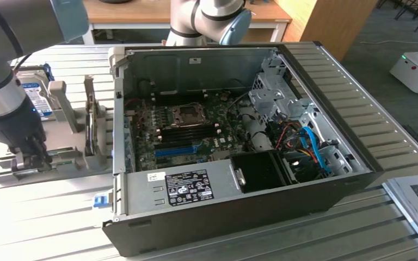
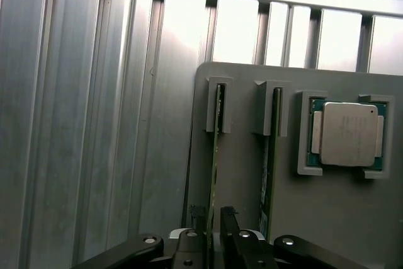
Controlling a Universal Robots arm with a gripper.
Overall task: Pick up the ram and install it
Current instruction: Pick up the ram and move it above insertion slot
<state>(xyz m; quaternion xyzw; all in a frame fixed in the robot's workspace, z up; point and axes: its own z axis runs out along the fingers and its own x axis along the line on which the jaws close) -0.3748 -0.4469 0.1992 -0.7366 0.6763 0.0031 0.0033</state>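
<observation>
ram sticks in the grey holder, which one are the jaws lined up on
The ram stick farther from the silver processor: the open jaws stand either side of its end. The other stick, beside the processor, stands free.

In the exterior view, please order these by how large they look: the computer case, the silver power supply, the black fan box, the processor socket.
1. computer case
2. silver power supply
3. black fan box
4. processor socket; it sits deeper in the case, which may make it look smaller.
</observation>
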